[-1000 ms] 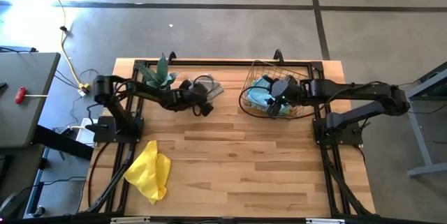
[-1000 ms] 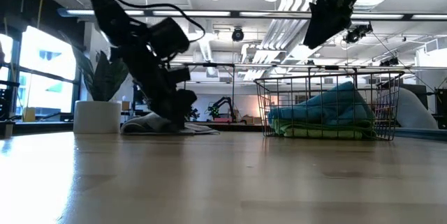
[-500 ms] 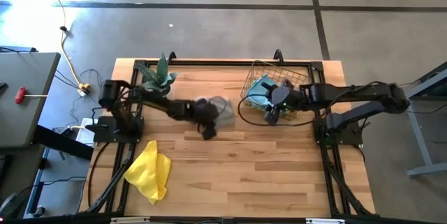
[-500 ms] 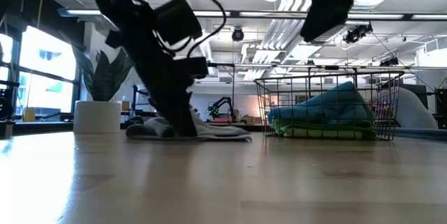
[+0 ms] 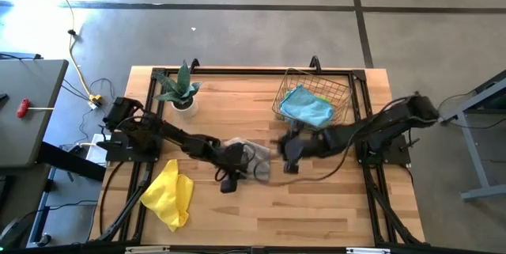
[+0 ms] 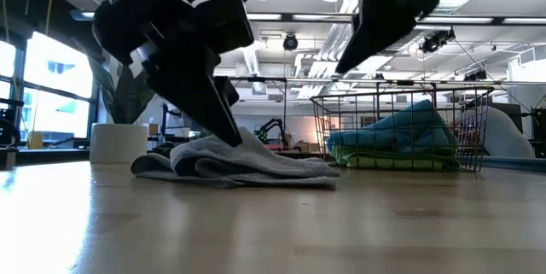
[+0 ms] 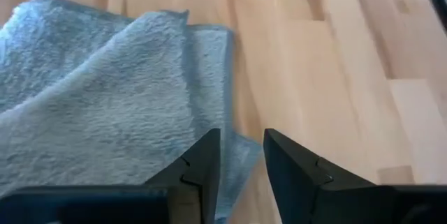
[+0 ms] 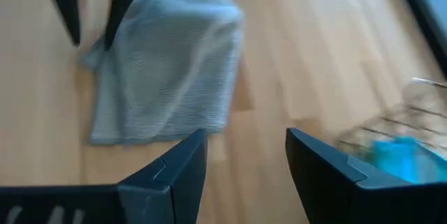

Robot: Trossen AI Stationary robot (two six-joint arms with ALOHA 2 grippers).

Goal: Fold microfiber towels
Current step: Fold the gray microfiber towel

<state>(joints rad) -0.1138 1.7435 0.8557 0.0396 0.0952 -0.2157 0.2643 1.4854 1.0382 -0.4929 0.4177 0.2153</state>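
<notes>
My left gripper (image 5: pixel 228 176) pinches the grey towel (image 5: pixel 251 157) mid-tabletop (image 5: pixel 316 206); right gripper (image 5: pixel 286 153) part open beside it; potted plant (image 5: pixel 179 89), wire basket (image 5: pixel 332 96), yellow towel (image 5: pixel 170 193) well apart.

Bright daylight, backlit arms, right wrist blurry-ish

worktop (image 5: pixel 300 206): pale wood planks, dark frame rails along its edges
potted plant (image 5: pixel 180 89): white pot, far left corner
wire basket (image 5: pixel 338 94): far right corner
side table (image 5: pixel 32 111): grey, beyond the left edge, red-handled tool (image 5: pixel 30 108) lying on it
</notes>
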